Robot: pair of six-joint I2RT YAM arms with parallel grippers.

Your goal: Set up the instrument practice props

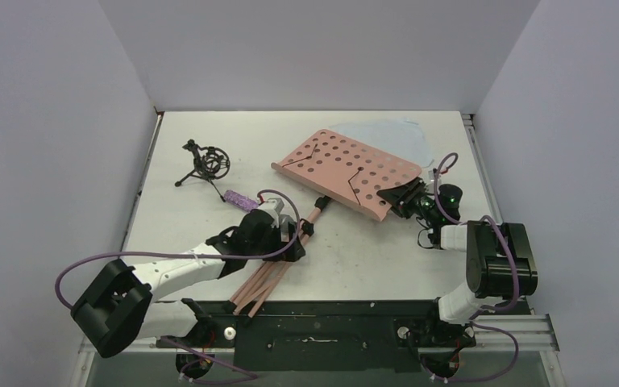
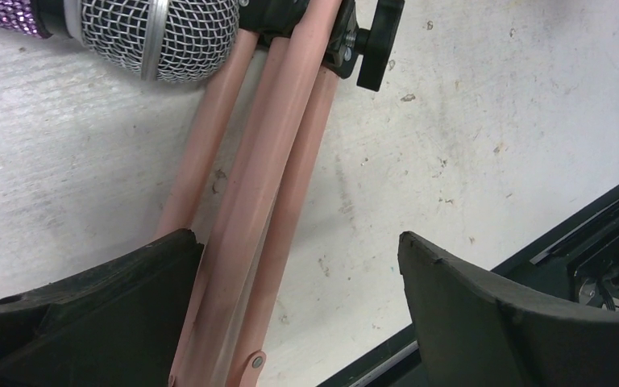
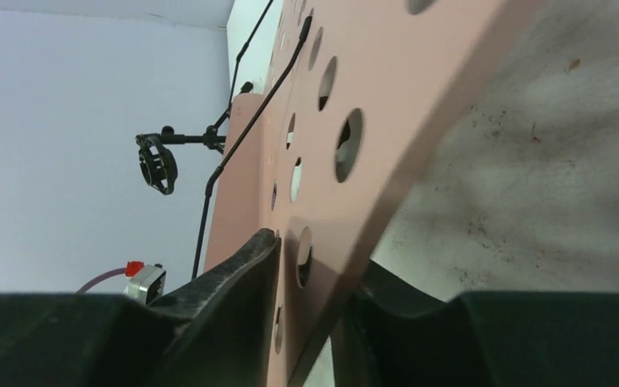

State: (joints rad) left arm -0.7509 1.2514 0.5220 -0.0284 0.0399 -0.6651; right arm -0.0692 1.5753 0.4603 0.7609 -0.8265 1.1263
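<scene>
The stand [image 1: 355,173] lies flat on the table [image 1: 371,266], its perforated desk [image 1: 334,157] toward the far right and its folded legs [image 1: 270,278] running down to the near left edge. The right gripper [image 1: 403,196] is at the desk's near right corner; in the wrist view its fingers [image 3: 234,298] close on the desk edge from both faces, so it has hold of the stand. The left gripper [image 1: 294,238] sits over the legs with its fingers [image 2: 129,306] spread wide and holds nothing. The legs [image 2: 250,201] pass through the gap close beside the left finger and well apart from the other. A black knob [image 2: 375,44] sticks out where the legs meet. The mic [image 1: 240,197] lies on the table just left of the legs, its mesh head [image 2: 161,36] against the outer leg. The holder [image 1: 205,164] stands upright on its small tripod at the far left, apart from the mic. A pale sheet [image 1: 395,133] lies beyond the desk, partly under it; whether it is one page or two I cannot tell.
</scene>
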